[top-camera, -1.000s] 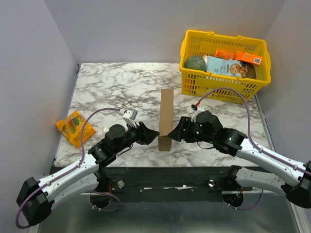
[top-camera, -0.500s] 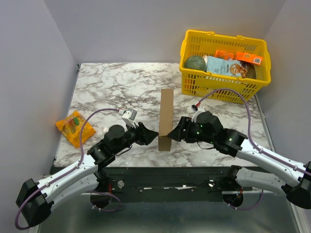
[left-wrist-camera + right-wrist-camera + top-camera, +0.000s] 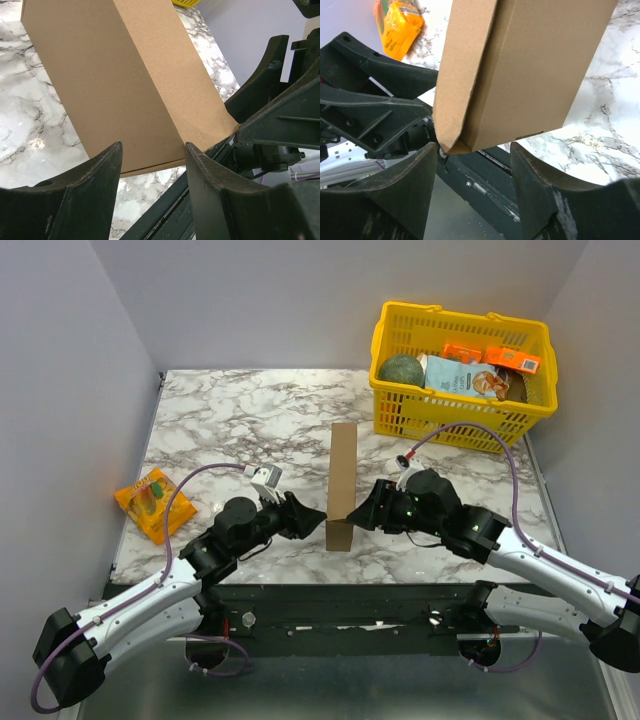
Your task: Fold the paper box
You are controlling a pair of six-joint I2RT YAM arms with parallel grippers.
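Left gripper (image 3: 318, 518): fingers apart, nothing clamped. The tips face the left side of the paper box (image 3: 342, 480) at its near end; just beside or touching, cannot tell which.

Right gripper (image 3: 358, 515): fingers likewise apart, facing the right side at the same end. In the right wrist view the box's near lower corner sits right by the left-hand finger with room only on the other side, so it is not gripped.

Paper box: plain brown corrugated card in a narrow slab-like form. It stands on a long edge on the marble table (image 3: 240, 410), between the two grippers, with its near end close to the table's near edge and its length running away from the arms.

Handling (judgement):
- Light.
- Stiff across the panels, but likely to hinge at the creases.
- Standing on a narrow edge, it should tip or slide under a one-sided push.
- The matt surface should give fair grip; edges may crush under a hard pinch.
- Best hold: across the thin dimension at the near end, or flat on a panel close to a crease, with the other arm bracing opposite.

Farther off: orange snack packet (image 3: 153, 502) on the left and yellow basket (image 3: 400, 412) at the far right, the packet well apart from the box, the basket close to the box's far end.
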